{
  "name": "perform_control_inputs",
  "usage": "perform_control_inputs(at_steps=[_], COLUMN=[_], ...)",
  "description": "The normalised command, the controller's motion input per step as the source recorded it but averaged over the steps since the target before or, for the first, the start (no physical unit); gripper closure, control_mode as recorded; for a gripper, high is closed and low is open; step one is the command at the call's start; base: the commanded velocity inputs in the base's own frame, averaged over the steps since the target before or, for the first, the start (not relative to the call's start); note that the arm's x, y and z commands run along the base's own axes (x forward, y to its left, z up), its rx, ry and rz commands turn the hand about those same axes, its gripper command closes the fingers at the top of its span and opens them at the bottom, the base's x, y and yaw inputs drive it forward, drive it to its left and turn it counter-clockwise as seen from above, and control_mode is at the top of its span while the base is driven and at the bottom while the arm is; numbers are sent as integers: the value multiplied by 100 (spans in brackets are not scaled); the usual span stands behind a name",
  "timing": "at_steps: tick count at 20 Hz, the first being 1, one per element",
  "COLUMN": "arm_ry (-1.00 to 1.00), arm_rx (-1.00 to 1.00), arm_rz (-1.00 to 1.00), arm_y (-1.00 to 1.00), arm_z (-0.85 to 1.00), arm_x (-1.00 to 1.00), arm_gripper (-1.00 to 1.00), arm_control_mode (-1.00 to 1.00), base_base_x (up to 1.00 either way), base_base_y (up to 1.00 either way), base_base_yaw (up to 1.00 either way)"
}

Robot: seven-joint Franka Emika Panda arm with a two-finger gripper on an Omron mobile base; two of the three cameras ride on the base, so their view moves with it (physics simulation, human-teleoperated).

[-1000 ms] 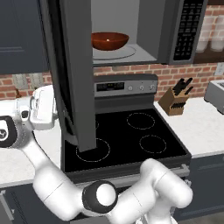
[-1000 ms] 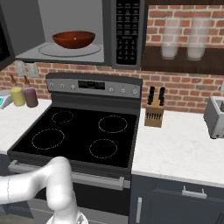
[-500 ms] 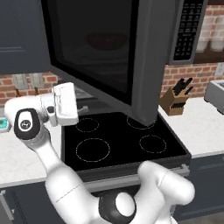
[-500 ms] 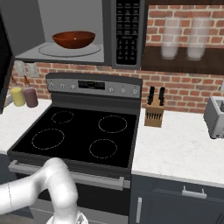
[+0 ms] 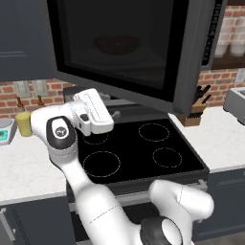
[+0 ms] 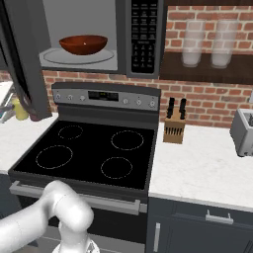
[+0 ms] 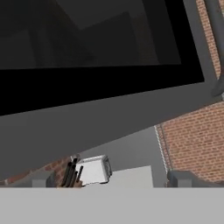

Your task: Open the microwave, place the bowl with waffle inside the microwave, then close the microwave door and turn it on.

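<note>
Left base view shows the large dark grey-black box microwave mounted over the black glass-topped stove, and its wide dark grey microwave door with the black glass window has swung much of the way round since a second ago, when it stood edge-on to this camera; it now hangs partly shut across the opening, hinged on the left with its free edge still well out from the button panel. Right base view confirms the gap: the light grey cavity is still exposed, and the wide shallow reddish-brown glossy bowl sits on the round glass turntable inside. The waffle is too hidden within the bowl to make out. So the loading step looks complete and the closing step looks underway, with the door needing a further push to latch before the panel can be pressed. The white arm's two-finger gripper hovers low under the door's bottom edge, above the stove's left burners, with its fingers spread wide and holding nothing.
</note>
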Motion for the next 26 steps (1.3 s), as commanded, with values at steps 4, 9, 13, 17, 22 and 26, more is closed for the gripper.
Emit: perform_control_inputs(at_steps=[4, 9, 13, 17, 22, 26], arm_ry=[1, 1, 0, 0, 0, 0], arm_rx=[0, 0, 0, 0, 0, 0], arm_rz=[16, 14, 6, 1, 0, 0], arm_y=[-49, -38, -16, -2, 6, 23], arm_z=[20, 26, 37, 29, 21, 31], arm_x=[5, 2, 1, -4, -32, -19], arm_gripper=[-100, -100, -100, -100, -100, -100], arm_control_mode=[-100, -100, -100, -100, -100, -100], base_base_x=[0, 0, 0, 0, 0, 0], base_base_y=[0, 0, 0, 0, 0, 0], base_base_yaw=[0, 0, 0, 0, 0, 0])
